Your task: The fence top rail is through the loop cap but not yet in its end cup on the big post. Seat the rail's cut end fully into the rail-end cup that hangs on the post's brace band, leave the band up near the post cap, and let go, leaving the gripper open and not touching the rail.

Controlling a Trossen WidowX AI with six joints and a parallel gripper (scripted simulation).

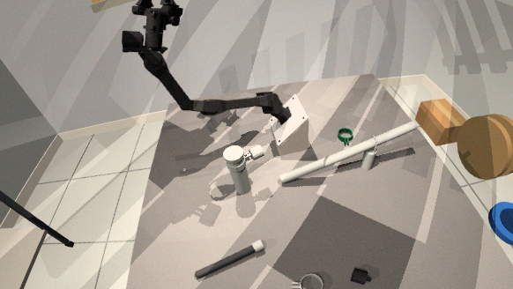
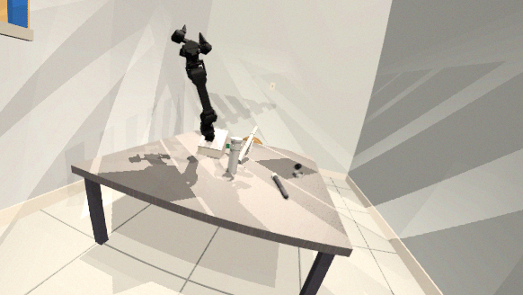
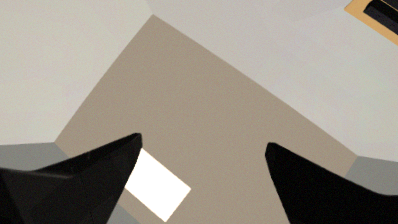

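Observation:
My gripper (image 2: 192, 31) (image 3: 204, 144) is open and empty, raised high and pointing up, far from the rail; its tips are cut off in the top view. The white rail (image 1: 348, 153) (image 2: 249, 145) slants through the wire loop (image 1: 375, 143) on the short loop-cap post (image 1: 368, 160). Its near end is low, close to the table, and apart from the cup. The big post (image 1: 241, 181) (image 2: 233, 163) stands upright under its round cap (image 1: 233, 153). The rail-end cup (image 1: 256, 152) hangs out from the band near the cap, its side facing the rail's end; the cup's mouth is not clear.
The arm's white base block (image 1: 297, 132) (image 2: 212, 149) stands behind the post. A green ring clamp (image 1: 345, 135) lies behind the rail. A dark rod with a pale end (image 1: 226, 262) (image 2: 280, 186), a grey ring clamp (image 1: 323, 282) and a small black part (image 1: 360, 276) lie in front.

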